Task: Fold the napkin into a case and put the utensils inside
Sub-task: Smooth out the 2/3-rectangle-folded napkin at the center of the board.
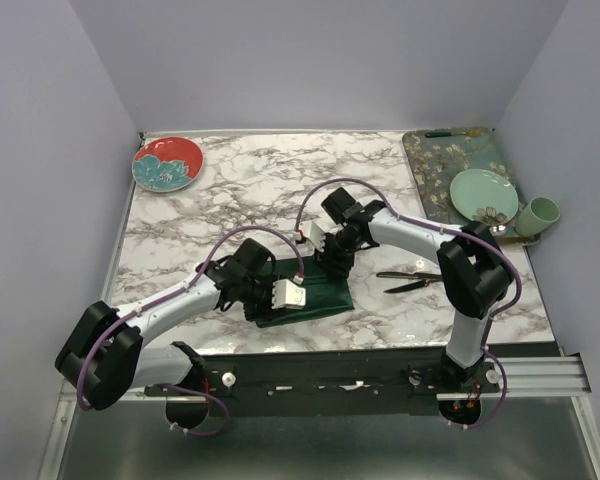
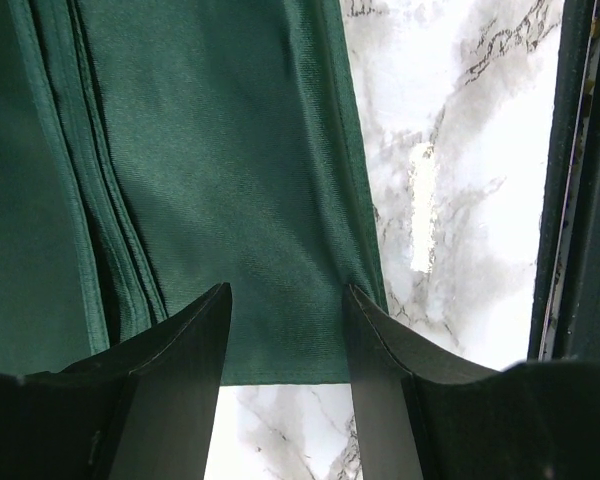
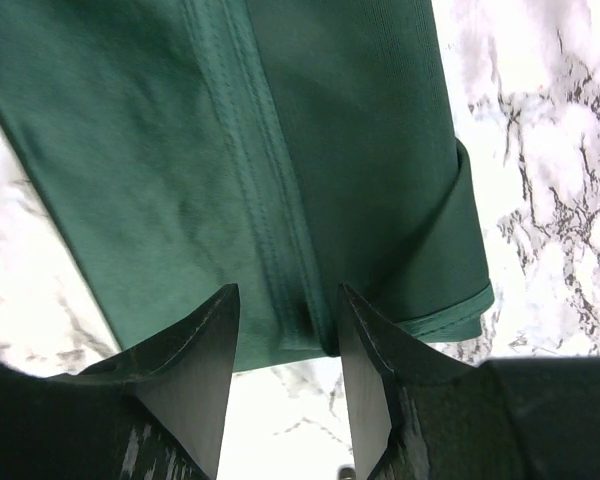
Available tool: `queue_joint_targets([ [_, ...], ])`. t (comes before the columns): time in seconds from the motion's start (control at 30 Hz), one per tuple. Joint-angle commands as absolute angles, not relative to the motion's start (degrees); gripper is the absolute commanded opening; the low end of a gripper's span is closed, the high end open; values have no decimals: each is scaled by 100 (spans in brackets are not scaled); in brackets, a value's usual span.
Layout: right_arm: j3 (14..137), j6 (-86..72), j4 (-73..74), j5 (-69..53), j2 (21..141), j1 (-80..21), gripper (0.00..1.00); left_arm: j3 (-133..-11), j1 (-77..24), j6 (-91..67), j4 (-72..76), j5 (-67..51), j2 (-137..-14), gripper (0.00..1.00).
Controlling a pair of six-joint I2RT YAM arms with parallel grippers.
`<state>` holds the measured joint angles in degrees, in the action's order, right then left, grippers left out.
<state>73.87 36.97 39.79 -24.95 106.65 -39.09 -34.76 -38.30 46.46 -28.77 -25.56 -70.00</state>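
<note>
Napkin (image 2: 210,150) is seen folded on the counter (image 2: 460,150), its near edge between the spread fingers (image 2: 180,380) of the left hand (image 2: 286,295). The right hand (image 3: 287,292) is also held apart, with a stitched fold between its fingers. The utensils (image 1: 412,280) are laid to the right of that hand, apart from the napkin.

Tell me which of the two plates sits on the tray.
The pale green plate at far right; it rests on the floral tray, while the red plate at far left lies on the marble table.
</note>
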Motion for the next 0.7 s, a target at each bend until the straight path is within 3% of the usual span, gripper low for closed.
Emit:
queue_joint_targets([
  [0.0, 7119, 4183, 3639, -1987, 10679, -4008, 52, -3349, -3814, 4658, -2856, -2628, -6935, 57],
  [0.27, 6856, 4447, 3393, -1740, 10661, -4060, 48, -3278, -3814, 4667, -2830, -2575, -6996, 54],
  [0.67, 6715, 4702, 3366, -1635, 10530, -4061, 18, -3190, -3797, 4966, -2953, -2435, -7145, 41],
])
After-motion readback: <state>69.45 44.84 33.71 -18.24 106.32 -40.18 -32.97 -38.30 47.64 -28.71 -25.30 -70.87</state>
